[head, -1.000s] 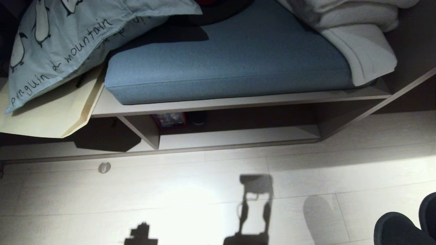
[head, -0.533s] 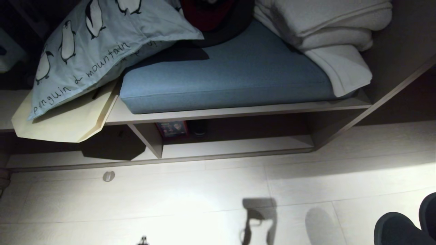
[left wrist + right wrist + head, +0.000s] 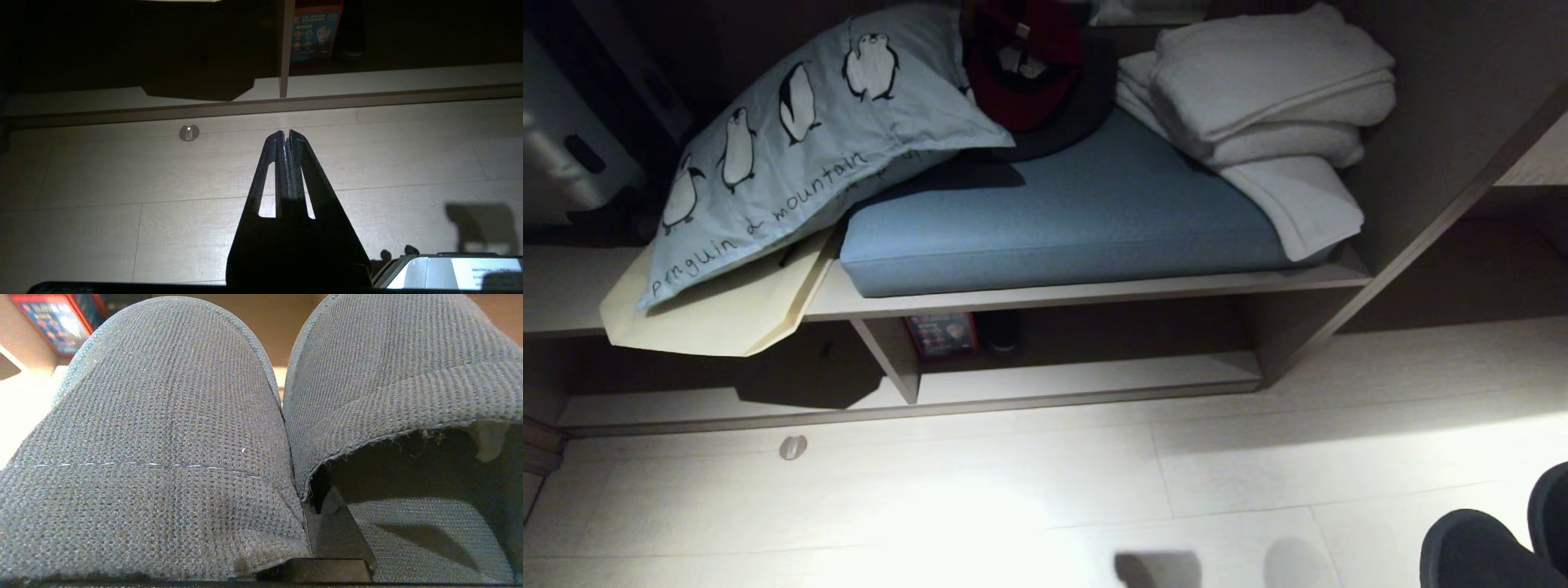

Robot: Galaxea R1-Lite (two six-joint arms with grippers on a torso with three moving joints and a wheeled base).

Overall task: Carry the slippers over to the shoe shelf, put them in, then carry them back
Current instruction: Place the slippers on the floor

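Knitted dark slippers (image 3: 163,437) sit pinched side by side in the right gripper (image 3: 322,506), clamped tight; the left gripper (image 3: 285,136) hangs closed and empty above pale floor (image 3: 122,175).

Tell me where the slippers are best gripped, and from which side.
Grip the slippers as the right gripper does: at the two inner walls pressed together, one finger inside the open back. Come from the heel side; the toes are closed and rounded.

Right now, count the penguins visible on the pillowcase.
4, in a row along the pillowcase lying on the bench's left end, above the printed words. More may be hidden in its folds or underside.
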